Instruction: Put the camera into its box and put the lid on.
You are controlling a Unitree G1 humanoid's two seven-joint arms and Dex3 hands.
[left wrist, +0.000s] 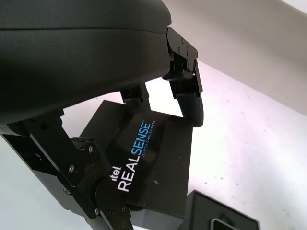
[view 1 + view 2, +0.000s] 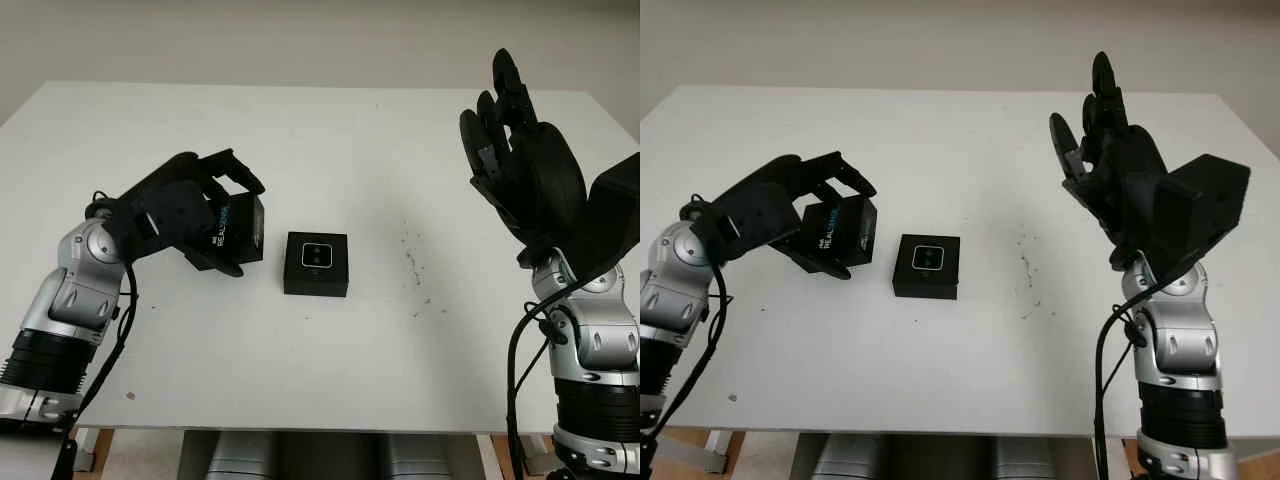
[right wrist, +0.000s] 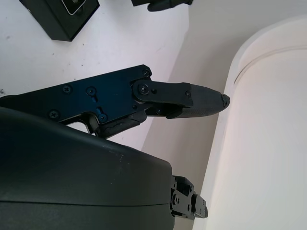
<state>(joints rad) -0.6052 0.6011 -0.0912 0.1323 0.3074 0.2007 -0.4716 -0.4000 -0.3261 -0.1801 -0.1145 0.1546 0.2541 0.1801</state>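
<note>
The lid (image 2: 237, 230) is gripped in the left hand (image 2: 185, 215), just left of the box (image 2: 316, 264), where the camera (image 2: 317, 255) is already seated. The right hand (image 2: 525, 160) is held up open, well off to the right.

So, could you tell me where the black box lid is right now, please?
The black RealSense-printed box lid is held in the left hand, tilted, just left of the open black box mid-table.

lid (image 1: 148, 163) — "intel REALSENSE" | smaller line beneath — "DEPTH CAMERA", model number unreadable
</note>
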